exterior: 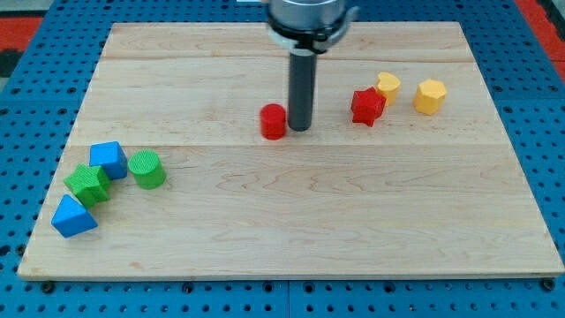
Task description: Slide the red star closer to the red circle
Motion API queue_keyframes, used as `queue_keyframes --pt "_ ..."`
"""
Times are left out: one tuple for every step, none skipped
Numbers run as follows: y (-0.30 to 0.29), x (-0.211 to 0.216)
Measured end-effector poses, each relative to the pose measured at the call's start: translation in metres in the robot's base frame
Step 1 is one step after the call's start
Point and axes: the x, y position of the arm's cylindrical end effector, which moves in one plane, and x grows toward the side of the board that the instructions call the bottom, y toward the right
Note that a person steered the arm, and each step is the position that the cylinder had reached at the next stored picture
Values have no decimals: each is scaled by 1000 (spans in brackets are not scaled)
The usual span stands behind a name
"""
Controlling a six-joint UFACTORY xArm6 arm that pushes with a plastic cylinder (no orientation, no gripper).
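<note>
— Red star: location?
— Toward the view's right, touching yellow block; well apart from red circle.
— Handling?
— Judged light, rigid, free-sliding; push on its right flank.
— My tip?
— Just beside red circle. No jaws fitted.

Two yellow blocks are sitting up near the view's top right — a yellow heart block and a yellow hexagon. Over at the left, four are bunching together: blue cube, green cylinder, green star, blue triangle — all on the wooden board.
</note>
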Motion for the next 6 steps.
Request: queue_keyframes --pt "70 23" --pt "121 3" --pt "128 -35" --pt "43 -38" --pt "-52 -43" --pt "-27 -63"
